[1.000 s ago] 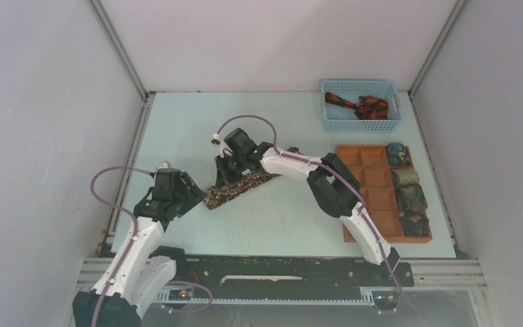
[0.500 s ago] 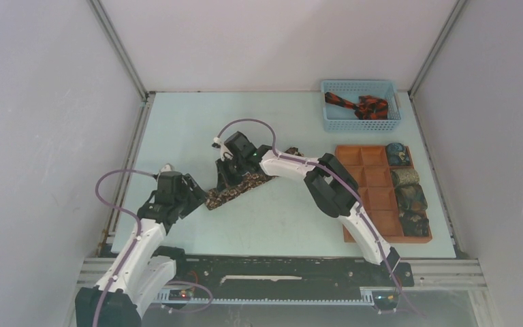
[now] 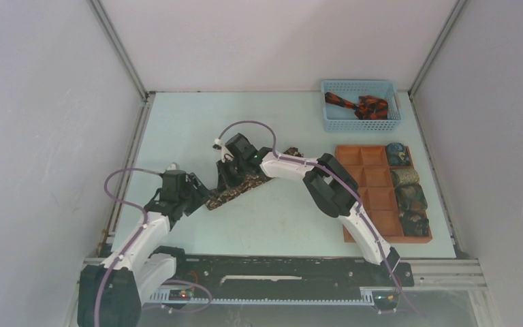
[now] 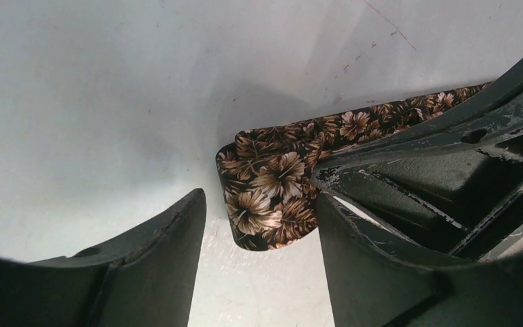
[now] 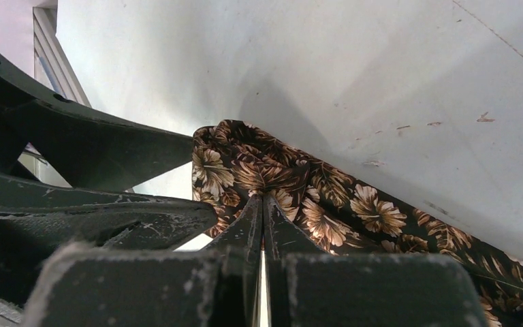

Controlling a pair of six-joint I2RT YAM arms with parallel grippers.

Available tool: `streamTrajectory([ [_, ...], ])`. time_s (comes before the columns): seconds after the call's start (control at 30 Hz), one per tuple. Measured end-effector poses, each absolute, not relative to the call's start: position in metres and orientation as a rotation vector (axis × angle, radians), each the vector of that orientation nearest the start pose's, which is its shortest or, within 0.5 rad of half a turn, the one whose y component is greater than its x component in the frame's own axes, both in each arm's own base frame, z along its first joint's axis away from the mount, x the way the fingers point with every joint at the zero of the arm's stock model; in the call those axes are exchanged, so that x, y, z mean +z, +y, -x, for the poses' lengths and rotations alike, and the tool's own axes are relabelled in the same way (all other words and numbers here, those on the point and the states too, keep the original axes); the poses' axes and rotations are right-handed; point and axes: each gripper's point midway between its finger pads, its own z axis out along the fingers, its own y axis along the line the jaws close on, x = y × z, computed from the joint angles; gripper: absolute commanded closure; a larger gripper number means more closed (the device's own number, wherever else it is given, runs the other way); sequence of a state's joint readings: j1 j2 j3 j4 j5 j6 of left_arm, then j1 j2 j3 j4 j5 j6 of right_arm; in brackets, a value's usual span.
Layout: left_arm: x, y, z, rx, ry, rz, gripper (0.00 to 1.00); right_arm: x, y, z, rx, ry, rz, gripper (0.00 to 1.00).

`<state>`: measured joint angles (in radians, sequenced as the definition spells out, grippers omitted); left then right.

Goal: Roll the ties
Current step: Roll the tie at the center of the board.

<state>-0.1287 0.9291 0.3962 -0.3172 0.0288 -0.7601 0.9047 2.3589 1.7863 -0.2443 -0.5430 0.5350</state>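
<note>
2 arms meet over the brown tie [image 3: 237, 191] in the top view. It lies as a slanted strip on the table [image 3: 279, 225], left of centre. The left gripper [image 3: 201, 197] sits at the strip's near end, and the right gripper [image 3: 226, 178] is just beside it, further up the strip. Well apart on the right, a tray [image 3: 374, 199] holds 4 rolled ties [image 3: 405, 178] in its outer column. The basket [image 3: 328, 124] behind it holds a black and red-orange tie [image 3: 358, 106]. Neither stands in the way; the only crowding is the 2 claws side by side.

In the left wrist view, the left gripper [image 4: 259, 204] stands wide, with 1 finger on each side of the tie's end, holding nothing. That end looks turned over on itself. The right gripper bears down on the strip close alongside.

In the right wrist view, the right gripper [image 5: 262, 204] is closed tight with its tips in the cloth. The fabric puckers toward the tips, so I judge that it pinches a thin fold.

The tie looks light, limp and probably slick. It will not keep a fold alone, and a loose roll would likely spring open. The best hold is the turned end, taken across its full width, while the other claw pins the strip. The main risk is the fingers knocking together.
</note>
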Motion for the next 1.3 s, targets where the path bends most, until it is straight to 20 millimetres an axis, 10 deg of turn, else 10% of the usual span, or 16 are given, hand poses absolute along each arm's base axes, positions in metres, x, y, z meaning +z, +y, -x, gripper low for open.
streamTrajectory([
  [0.9, 0.025, -0.085, -0.260, -0.518, 2.360, 0.755, 0.77, 0.029, 0.507, -0.270, 1.279, 2.544, 0.720, 0.91],
  [1.3, 0.033, -0.072, -0.247, -0.338, 2.424, 0.722, 0.81, 0.034, 0.501, -0.276, 1.249, 2.568, 0.693, 0.91],
])
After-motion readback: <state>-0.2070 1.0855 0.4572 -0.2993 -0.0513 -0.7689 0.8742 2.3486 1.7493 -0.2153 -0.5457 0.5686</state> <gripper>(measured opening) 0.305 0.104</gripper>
